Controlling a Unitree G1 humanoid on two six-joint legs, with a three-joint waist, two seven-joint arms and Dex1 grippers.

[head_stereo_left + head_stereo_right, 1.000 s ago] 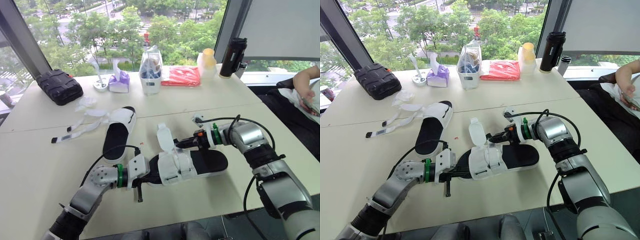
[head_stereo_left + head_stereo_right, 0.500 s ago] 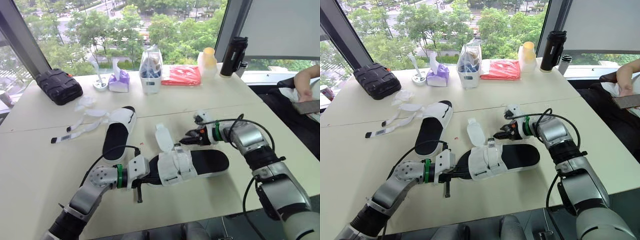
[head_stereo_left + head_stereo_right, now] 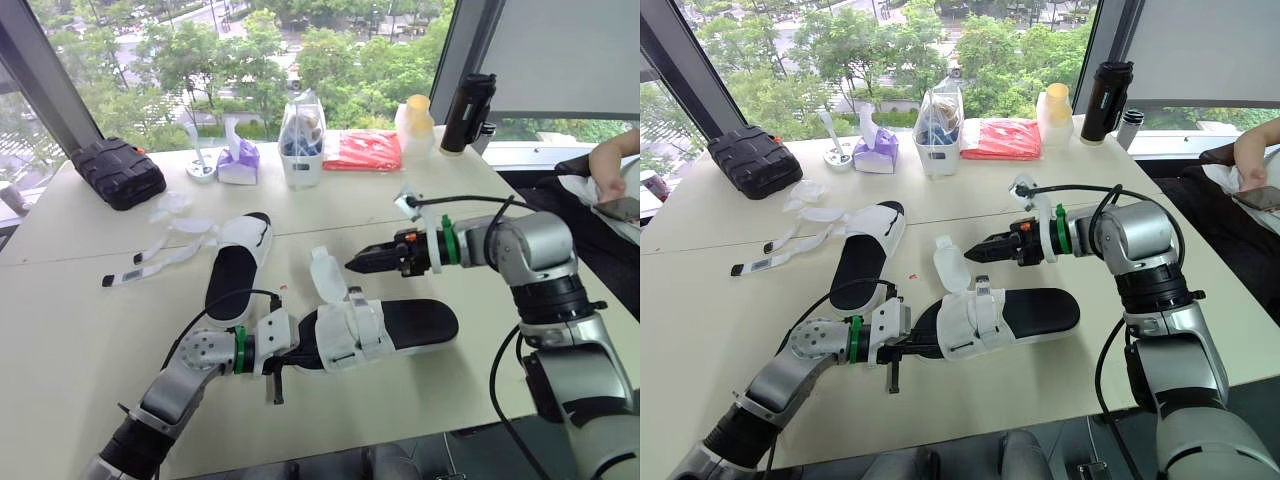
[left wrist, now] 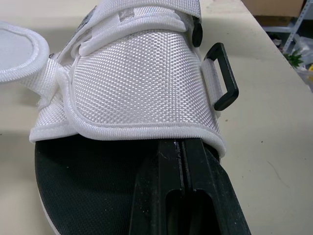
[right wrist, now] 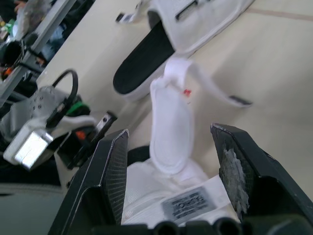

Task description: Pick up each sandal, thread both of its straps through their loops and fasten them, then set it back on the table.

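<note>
The near sandal (image 3: 410, 322) lies on the counter (image 3: 70, 320) at lower centre of the frame. My left hand (image 3: 292, 350) is clenched, fingers together, pushed under the sandal's white upper onto the black footbed. My right hand (image 3: 362, 262) hovers above it, released, fingers apart. Strap label (image 5: 188, 202): writing unreadable. The second sandal (image 3: 235, 270) lies up-left, straps loose.

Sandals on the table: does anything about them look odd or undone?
Yes. The far sandal has its straps lying loose, splayed across the table beside it. The near sandal has one white flap standing up unfastened.
</note>
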